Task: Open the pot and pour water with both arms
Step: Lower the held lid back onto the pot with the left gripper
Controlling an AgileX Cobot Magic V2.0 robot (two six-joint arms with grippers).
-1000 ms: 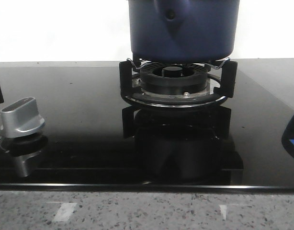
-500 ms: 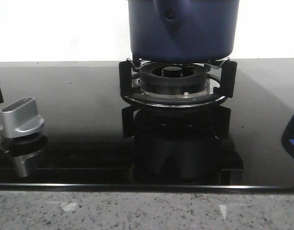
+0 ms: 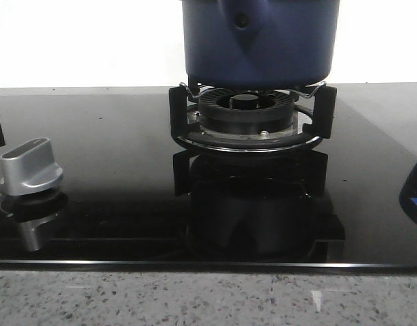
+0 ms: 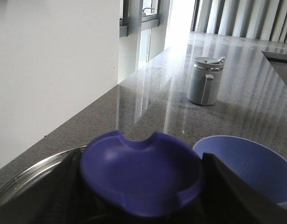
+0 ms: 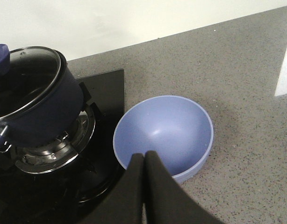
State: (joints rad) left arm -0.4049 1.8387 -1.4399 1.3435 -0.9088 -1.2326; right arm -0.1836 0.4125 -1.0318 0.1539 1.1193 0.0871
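While one dark blue pot (image 3: 259, 41) sits on the single burner grate (image 3: 249, 122) with its glass lid (image 5: 22, 81) on, the left gripper (image 4: 141, 186) has both fingers closed around the lid's blue knob (image 4: 141, 172). The right gripper (image 5: 144, 156), fingertips pressed together and empty, hangs above one light-blue bowl (image 5: 164, 133) beside the cooktop (image 3: 113, 156). One grey jug (image 4: 205, 80) stands farther off; one silver dial (image 3: 30, 166) shows.
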